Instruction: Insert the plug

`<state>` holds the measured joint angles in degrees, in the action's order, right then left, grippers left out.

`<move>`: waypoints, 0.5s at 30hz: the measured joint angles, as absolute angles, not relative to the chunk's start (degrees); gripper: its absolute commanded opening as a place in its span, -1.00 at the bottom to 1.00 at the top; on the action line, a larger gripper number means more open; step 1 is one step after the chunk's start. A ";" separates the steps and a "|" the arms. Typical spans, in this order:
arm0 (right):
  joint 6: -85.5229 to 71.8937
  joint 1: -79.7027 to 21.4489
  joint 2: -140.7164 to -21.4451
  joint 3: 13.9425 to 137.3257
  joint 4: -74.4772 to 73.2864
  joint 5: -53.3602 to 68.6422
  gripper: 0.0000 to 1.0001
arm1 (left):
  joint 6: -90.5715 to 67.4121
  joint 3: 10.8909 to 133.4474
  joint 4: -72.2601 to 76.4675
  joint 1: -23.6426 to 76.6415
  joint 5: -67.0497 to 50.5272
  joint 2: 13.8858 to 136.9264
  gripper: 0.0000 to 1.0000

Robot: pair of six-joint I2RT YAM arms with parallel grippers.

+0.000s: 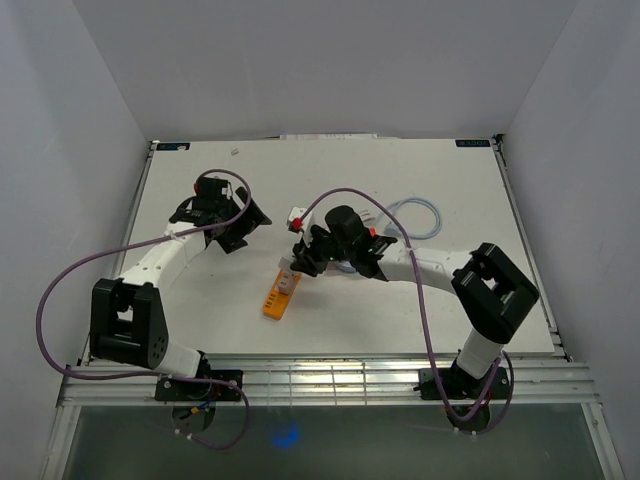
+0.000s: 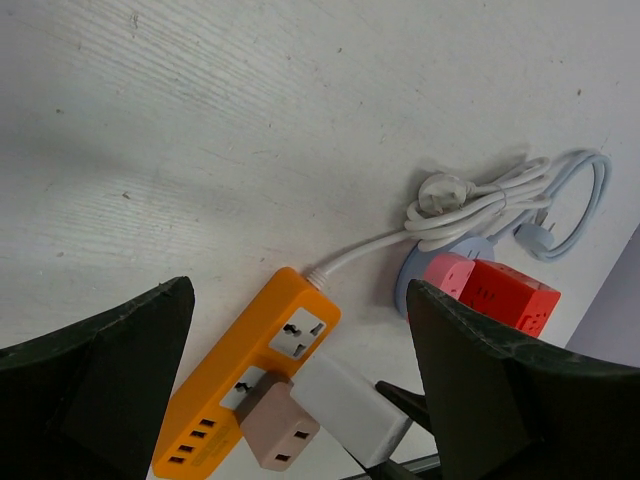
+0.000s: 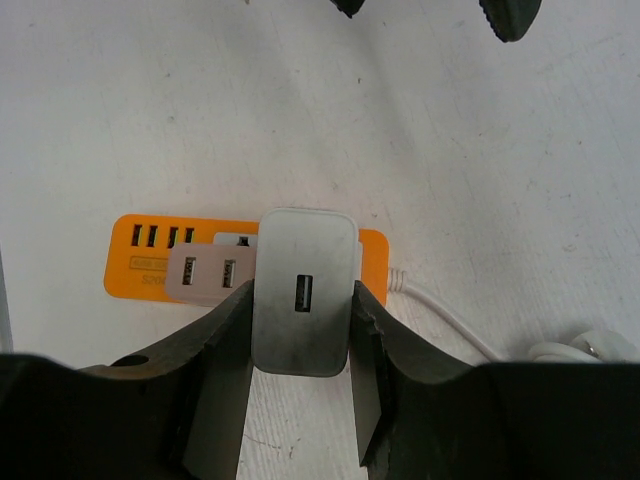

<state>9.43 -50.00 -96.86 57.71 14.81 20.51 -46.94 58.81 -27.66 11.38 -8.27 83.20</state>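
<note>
The white plug, a blocky charger with one USB port in its upper face, is clamped between the two dark fingers of the right end effector, which is partly closed against the plug's two sides. It sits over the orange power strip, which lies on the white surface near the middle, slightly toward the near edge. In the left wrist view the plug appears off the strip's right edge, just beside a beige adapter that sits on the strip next to its row of USB ports. The two look to be touching, and the socket at the cord end is uncovered. Whether the plug's prongs are in a socket cannot be told, since its underside is hidden. The left end effector hovers above the surface to the left and farther back, well apart from the strip, with its jaws spread wide and nothing between them. A white cord runs from the strip's far end into a loose bundle to the right. Beside that bundle a red cube socket stands on a round grey-blue base, and a light blue cable loops around to its right.
</note>
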 measured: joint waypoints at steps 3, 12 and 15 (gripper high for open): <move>9.72 -50.35 -98.21 58.65 13.41 19.64 -0.84 | -46.54 57.69 -27.90 11.31 -8.51 82.32 0.96; 10.59 -50.78 -100.77 61.12 11.55 17.93 -0.84 | -45.67 56.99 -28.08 11.31 -9.89 81.69 0.96; 10.98 -50.85 -100.92 61.58 11.03 17.37 -0.84 | -45.41 56.99 -28.08 11.31 -10.28 81.36 0.96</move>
<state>10.98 -50.85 -100.92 61.58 11.03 17.37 -45.41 56.99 -28.08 11.31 -10.28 81.36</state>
